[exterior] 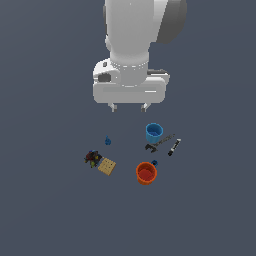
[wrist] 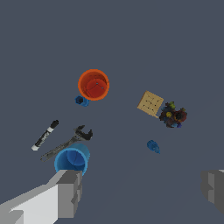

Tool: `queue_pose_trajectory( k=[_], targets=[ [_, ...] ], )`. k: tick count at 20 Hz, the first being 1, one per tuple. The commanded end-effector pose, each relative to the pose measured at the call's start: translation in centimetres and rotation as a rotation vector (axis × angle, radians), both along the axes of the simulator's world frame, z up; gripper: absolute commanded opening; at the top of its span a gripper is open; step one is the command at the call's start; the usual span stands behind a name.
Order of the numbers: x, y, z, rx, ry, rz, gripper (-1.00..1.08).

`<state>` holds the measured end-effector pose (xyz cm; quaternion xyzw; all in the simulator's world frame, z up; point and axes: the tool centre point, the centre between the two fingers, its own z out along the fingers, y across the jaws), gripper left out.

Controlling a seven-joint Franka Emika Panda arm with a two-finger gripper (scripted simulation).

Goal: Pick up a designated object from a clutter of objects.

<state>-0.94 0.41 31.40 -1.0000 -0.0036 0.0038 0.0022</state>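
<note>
**End effector held apart above the clutter**

The white arm [exterior: 134, 45] is seen high over the grey counter [exterior: 45, 210]. Its end effector [exterior: 129, 107] is held with the fingers [wrist: 65, 192] spread wide apart, and nothing is gripped. No edge of the counter is shown, so positions are given between the things.

An orange-red mug [exterior: 146, 173] is set upright, well apart from a blue cup [exterior: 154, 132]. A dark tool [exterior: 159, 143] is laid just beside the blue cup, with a black marker [exterior: 174, 147] near it. A tan waffle square [exterior: 106, 165] is laid flat. The dark spiky cluster [exterior: 92, 158] is placed just beside that square, on the side away from the mug. A tiny blue piece [exterior: 108, 141] is set near both.
</note>
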Motion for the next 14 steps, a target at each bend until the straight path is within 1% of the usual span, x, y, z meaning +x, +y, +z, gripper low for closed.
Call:
queue_pose_trajectory(
  k=[1,4,9,14],
  targets=[
    [0.0,0.0,0.0,0.0,0.0,0.0,1.0],
    [0.0,-0.6,-0.2,-0.002,0.003,-0.013,1.0],
    [0.0,-3.1,-0.8,-0.013,0.014,-0.063,1.0],
    [0.0,-3.3,-0.9,-0.013,0.015,-0.065,1.0]
  ],
)
